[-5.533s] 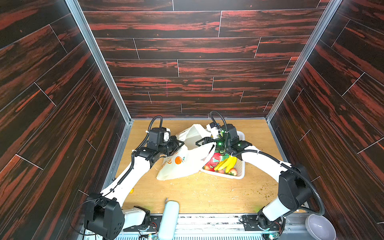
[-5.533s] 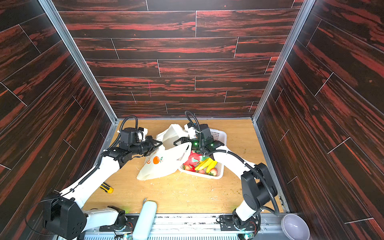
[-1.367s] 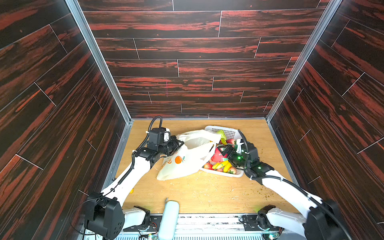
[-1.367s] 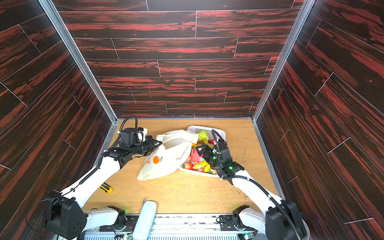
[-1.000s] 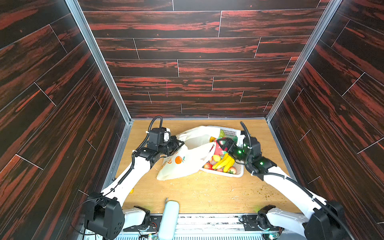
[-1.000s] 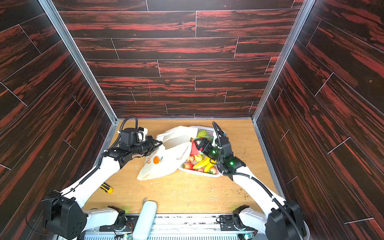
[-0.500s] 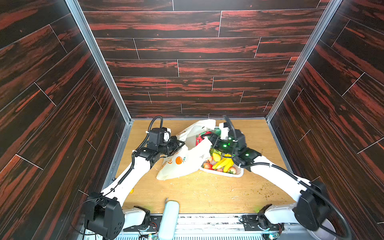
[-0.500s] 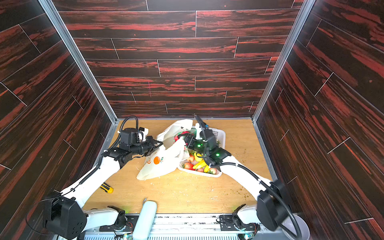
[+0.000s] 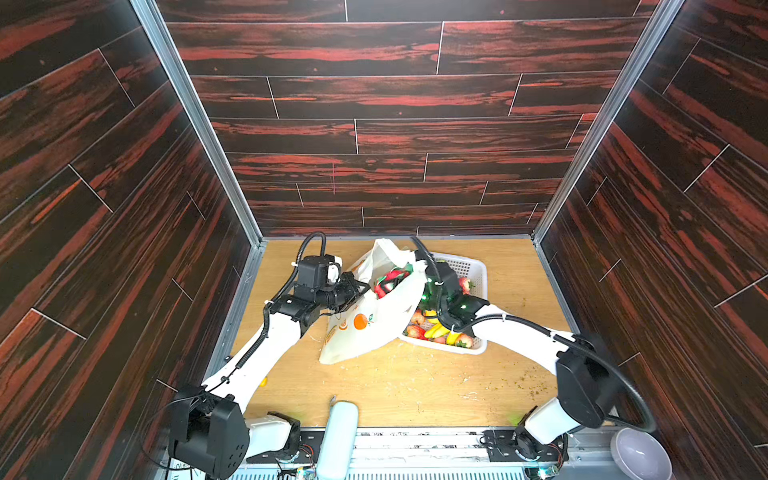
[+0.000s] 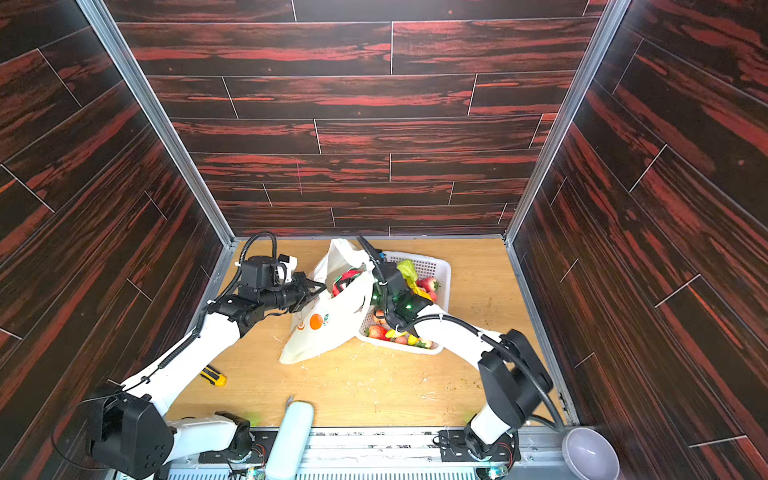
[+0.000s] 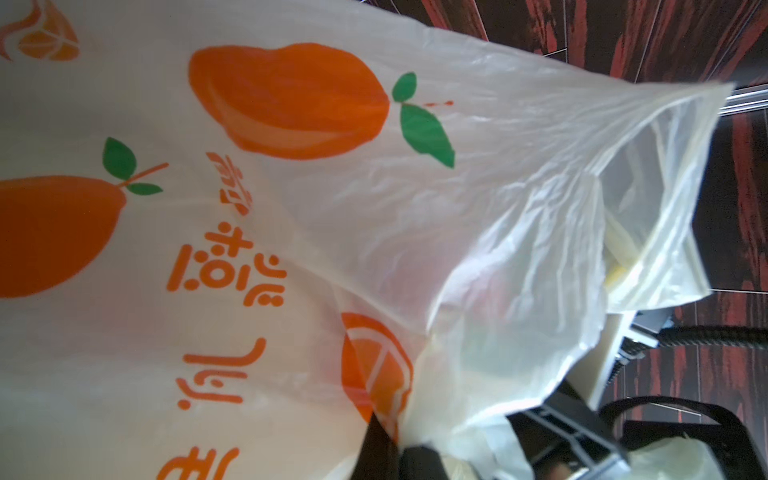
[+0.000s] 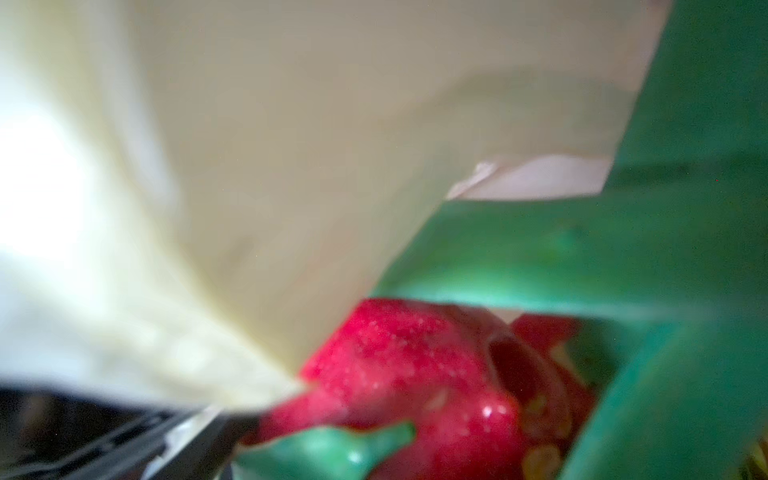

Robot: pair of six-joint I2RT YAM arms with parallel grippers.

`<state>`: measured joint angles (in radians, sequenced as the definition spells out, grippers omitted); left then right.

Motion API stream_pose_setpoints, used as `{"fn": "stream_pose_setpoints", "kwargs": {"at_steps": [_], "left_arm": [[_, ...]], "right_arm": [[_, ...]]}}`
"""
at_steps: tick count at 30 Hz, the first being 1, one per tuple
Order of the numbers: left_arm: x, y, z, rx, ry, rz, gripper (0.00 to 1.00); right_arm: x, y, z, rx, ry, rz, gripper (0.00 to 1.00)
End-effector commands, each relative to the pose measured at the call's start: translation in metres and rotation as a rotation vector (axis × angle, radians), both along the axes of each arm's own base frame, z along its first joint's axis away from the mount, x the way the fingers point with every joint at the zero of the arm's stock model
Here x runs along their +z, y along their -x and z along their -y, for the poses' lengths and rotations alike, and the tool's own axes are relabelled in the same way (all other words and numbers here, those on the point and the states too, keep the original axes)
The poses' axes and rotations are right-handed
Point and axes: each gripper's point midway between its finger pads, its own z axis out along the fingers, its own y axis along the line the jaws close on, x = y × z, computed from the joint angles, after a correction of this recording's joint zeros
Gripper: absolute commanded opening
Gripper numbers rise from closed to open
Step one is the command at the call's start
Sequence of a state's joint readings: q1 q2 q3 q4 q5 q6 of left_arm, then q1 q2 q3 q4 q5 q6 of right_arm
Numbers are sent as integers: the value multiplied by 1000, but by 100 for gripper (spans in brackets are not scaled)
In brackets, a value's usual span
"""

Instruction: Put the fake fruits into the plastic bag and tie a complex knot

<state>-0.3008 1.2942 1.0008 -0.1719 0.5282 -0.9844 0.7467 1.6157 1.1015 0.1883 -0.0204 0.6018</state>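
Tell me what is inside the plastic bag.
A red-and-green dragon fruit shows in the open mouth of the plastic bag. Anything deeper is hidden by its printed film.

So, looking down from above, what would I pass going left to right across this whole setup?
Yellow-handled tool → plastic bag → white basket → grey bowl, which sits beyond the table's near corner. The arms and the fruit overlap these too much to place.
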Motion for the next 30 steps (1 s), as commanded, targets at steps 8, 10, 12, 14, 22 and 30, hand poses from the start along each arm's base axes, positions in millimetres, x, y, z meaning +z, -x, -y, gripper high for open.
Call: {"fn": "stream_pose_setpoints", "kwargs": {"at_steps": [8,10,12,14,22,30], "left_arm": [[23,0,-3,11,14,50,0],[23,0,-3,10,12,51,0],[22,0,-3,11,13,48,0],[22,1,-3,12,12,48,0],[22,1,-4,14,9,49,0],[20,2,-5,16,2,45,0]], "right_arm": [[31,-3,-13,64,-5,146,89],[33,-2,-13,71,-3,152,91],[35,-1,-13,73,0,154,93],[36,-1,-11,73,5,157,96],[48,3,-6,73,8,184,99],[62,9,7,46,13,213,99]]}}
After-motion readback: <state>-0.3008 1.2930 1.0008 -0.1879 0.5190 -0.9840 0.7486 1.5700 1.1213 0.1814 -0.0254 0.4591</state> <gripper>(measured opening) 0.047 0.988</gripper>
